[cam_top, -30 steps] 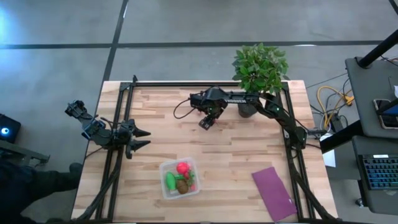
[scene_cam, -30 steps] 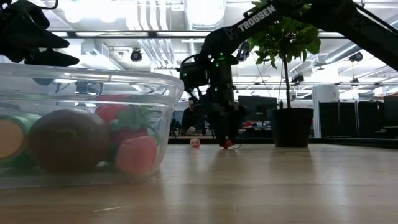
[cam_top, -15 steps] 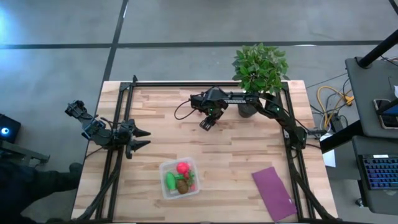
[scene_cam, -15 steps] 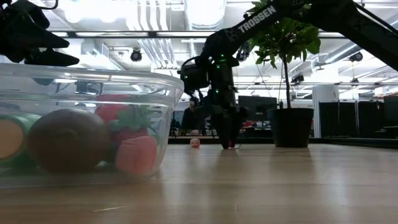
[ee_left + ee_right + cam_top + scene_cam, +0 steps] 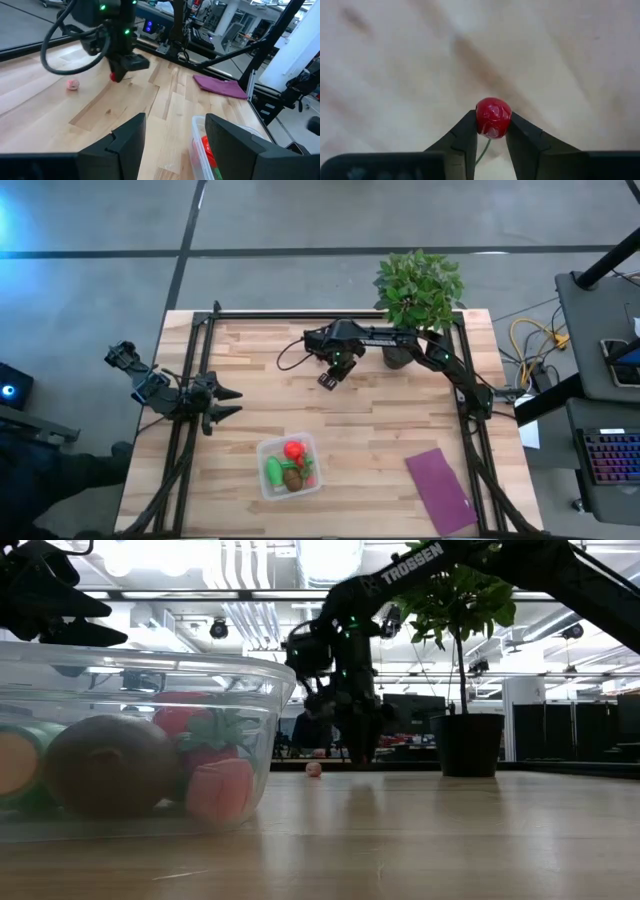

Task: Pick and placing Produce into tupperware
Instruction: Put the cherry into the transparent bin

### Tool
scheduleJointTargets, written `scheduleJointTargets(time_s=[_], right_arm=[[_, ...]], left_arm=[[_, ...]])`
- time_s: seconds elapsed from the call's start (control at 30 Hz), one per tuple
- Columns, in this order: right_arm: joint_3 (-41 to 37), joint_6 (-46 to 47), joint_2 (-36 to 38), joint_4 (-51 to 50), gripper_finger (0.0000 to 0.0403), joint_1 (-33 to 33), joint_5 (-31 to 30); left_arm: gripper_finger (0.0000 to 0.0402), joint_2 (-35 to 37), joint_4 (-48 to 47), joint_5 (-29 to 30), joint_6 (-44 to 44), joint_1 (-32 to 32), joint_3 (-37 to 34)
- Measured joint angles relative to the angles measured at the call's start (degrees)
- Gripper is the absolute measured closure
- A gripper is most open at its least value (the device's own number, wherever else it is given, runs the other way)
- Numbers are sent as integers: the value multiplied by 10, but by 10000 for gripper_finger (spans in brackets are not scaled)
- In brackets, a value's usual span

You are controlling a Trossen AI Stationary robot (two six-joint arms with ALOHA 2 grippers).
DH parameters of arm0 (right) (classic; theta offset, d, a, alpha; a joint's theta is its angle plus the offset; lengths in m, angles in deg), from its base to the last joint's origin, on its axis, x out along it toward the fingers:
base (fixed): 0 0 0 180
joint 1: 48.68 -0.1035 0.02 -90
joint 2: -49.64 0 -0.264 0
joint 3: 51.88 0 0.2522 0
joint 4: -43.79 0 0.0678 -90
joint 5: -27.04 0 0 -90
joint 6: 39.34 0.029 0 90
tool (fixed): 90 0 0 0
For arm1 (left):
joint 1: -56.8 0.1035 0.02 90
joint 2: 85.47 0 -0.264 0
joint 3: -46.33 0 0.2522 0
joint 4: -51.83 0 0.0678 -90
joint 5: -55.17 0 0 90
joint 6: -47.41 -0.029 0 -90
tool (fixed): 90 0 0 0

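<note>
Several produce pieces already lie in the tupperware (image 5: 289, 466) near the table's front edge. One red cherry (image 5: 493, 117) is clamped between the right gripper's (image 5: 327, 379) jaws, lifted just above the wood toward the back of the table. A pink bit (image 5: 73, 84) lies on the table near it, not yet collected. Left gripper (image 5: 226, 402) waits at the left side, jaws apart, empty. By my judgement, two pieces remain to deliver.

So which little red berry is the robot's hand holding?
The shiny dark-red cherry, pinched in the right hand. The paler pink one lies loose on the table.
</note>
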Motion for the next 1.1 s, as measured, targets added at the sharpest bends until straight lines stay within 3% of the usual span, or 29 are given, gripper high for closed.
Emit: scheduleJointTargets(time_s=[0.13,0.3,0.47,0.57,0.93,1.1], right_arm=[[51,-26,7,-23,315,-33,52],[151,-50,14,-22,320,-98,179],[243,-16,15,-4,317,-173,188],[229,53,20,29,317,-202,192],[208,161,-65,134,314,-266,193],[214,167,-88,143,282,-269,190]], left_arm=[[210,0,0,0,0,0,0],[210,0,0,0,0,0,0],[210,0,0,0,0,0,0],[210,0,0,0,0,0,0],[210,0,0,0,0,0,0],[210,1,0,0,0,0,0]])
